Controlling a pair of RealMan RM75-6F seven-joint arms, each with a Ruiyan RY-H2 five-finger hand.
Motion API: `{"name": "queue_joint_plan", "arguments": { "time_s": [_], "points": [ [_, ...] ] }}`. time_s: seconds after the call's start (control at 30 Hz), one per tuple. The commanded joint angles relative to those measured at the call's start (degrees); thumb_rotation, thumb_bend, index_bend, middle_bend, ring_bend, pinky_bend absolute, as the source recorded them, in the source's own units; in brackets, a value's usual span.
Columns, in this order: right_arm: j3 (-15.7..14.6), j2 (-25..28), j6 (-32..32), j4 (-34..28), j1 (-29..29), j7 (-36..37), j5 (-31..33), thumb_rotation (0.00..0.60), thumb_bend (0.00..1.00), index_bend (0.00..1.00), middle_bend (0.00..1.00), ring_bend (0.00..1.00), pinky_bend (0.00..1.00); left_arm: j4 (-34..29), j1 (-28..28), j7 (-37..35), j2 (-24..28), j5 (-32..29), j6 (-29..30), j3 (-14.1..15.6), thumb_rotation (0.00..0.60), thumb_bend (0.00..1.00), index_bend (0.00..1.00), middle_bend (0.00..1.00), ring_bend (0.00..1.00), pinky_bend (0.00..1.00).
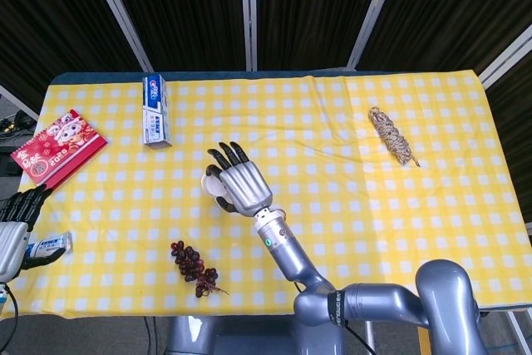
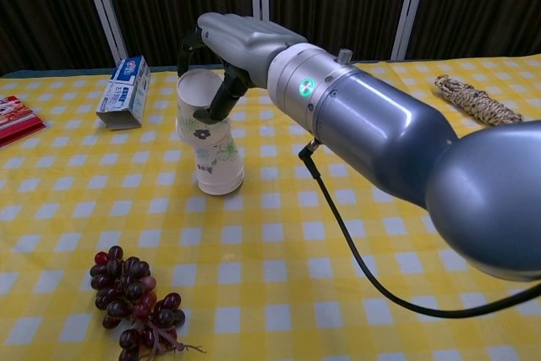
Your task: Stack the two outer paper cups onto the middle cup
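Two dark fingers (image 2: 221, 95) of the right hand (image 2: 232, 40) pinch the top paper cup (image 2: 197, 107) near its upturned base, one on the near side and the others curled around the far side. This cup sits tilted, partly pushed down over the lower paper cups (image 2: 218, 166), which stand on the yellow checked tablecloth (image 2: 338, 293) directly under the fingers. Near the fingers, toward the camera, lies a bunch of dark grapes (image 2: 135, 302). Beyond the fingers, to the left, lies a toothpaste box (image 2: 122, 92), and further left a red packet (image 1: 58, 147). Well apart on the other side lies a coil of rope (image 2: 473, 99). The left hand (image 1: 15, 230) hovers at the table's edge beside a small tube (image 1: 48, 245); whether it holds anything I cannot tell.
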Motion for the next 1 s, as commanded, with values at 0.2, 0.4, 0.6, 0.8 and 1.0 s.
{"name": "queue_joint_plan", "arguments": {
  "time_s": [0.2, 0.4, 0.6, 0.8, 1.0],
  "points": [
    [-0.3, 0.0, 3.2, 0.1, -0.6, -2.0, -1.8, 0.600, 0.14, 0.22, 0.04, 0.00, 0.00, -0.2, 0.0, 0.3, -0.1, 0.3, 0.0, 0.1, 0.600, 0.12, 0.00, 0.00, 0.00, 0.00],
    [-1.2, 2.1, 4.7, -2.4, -1.8, -4.0, -2.5, 0.600, 0.14, 0.22, 0.03, 0.00, 0.00, -0.3, 0.2, 0.6, -0.1, 0.4, 0.3, 0.0, 0.600, 0.12, 0.00, 0.00, 0.00, 0.00],
    [-5.2, 8.0, 7.9, -7.9, -7.0, -5.1, -3.9, 0.600, 0.14, 0.20, 0.00, 0.00, 0.00, 0.0, 0.4, 0.8, -0.3, 0.1, 0.9, -0.3, 0.600, 0.12, 0.00, 0.00, 0.00, 0.00],
    [-12.0, 16.3, 13.5, -13.0, -16.1, -0.1, -8.2, 0.600, 0.14, 0.16, 0.00, 0.00, 0.00, 0.2, 0.8, 1.4, -0.7, -0.1, 1.9, -0.8, 0.600, 0.12, 0.00, 0.00, 0.00, 0.00],
    [-19.0, 23.7, 19.0, -13.3, -25.9, 10.5, -12.6, 0.600, 0.14, 0.14, 0.00, 0.00, 0.00, 0.3, 1.0, 3.0, -1.5, 0.4, 3.1, -0.9, 0.600, 0.12, 0.00, 0.00, 0.00, 0.00]
  ]
}}
